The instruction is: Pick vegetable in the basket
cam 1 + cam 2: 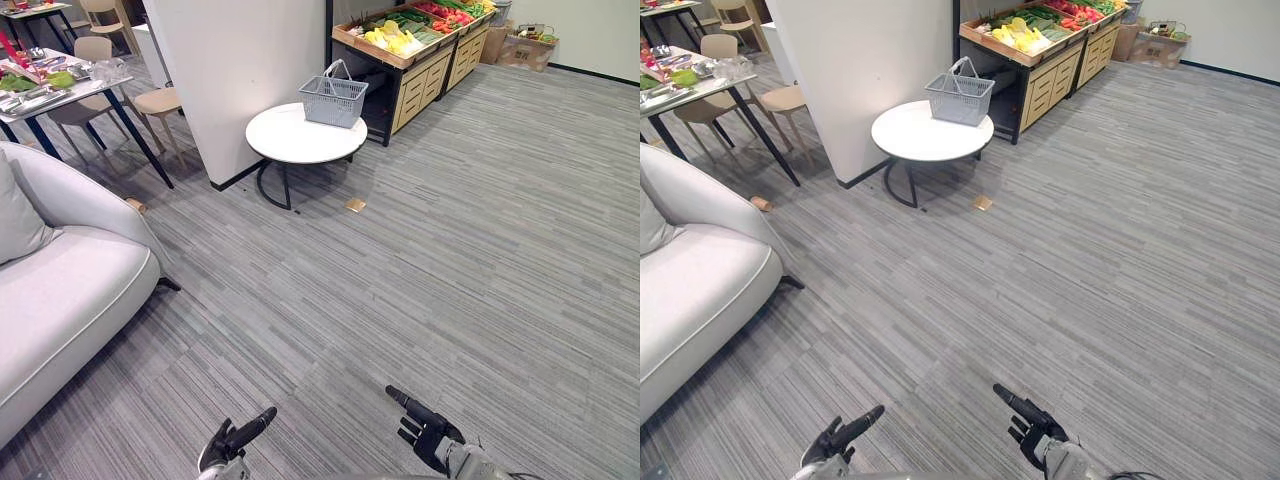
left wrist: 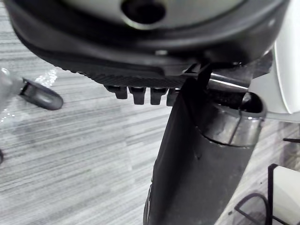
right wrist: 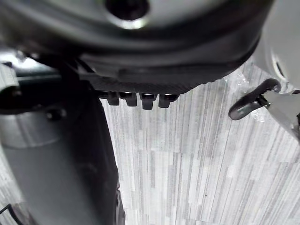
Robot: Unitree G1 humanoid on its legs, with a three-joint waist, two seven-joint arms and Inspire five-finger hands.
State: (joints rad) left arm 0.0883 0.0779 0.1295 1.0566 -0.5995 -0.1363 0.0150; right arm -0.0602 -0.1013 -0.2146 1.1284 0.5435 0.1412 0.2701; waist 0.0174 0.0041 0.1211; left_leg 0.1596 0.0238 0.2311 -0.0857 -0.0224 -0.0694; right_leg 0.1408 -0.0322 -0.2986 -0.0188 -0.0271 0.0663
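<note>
Left robot hand (image 1: 228,445) and right robot hand (image 1: 428,432) hang loose-fingered and empty, wire basket (image 1: 333,100) far off on the round table (image 1: 290,140).

Basket (image 1: 334,98): one, at 12 o'clock
Round white surface (image 1: 285,140): one
Produce stand (image 1: 420,82): one, at 1 o'clock
Sofa (image 1: 70,290): one, at 9 o'clock
Beige chairs (image 1: 160,100) (image 1: 93,47) (image 1: 100,8): three, at 11 o'clock
Cardboard box (image 1: 528,50): one
Hands: two, the left hand (image 1: 228,445) and the right hand (image 1: 428,432)

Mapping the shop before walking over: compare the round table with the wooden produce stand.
The table is round, white, on dark thin legs; the stand is long, wooden, with drawers. The table bears a grey basket; the stand bears vegetables. Both stand on grey floor.
</note>
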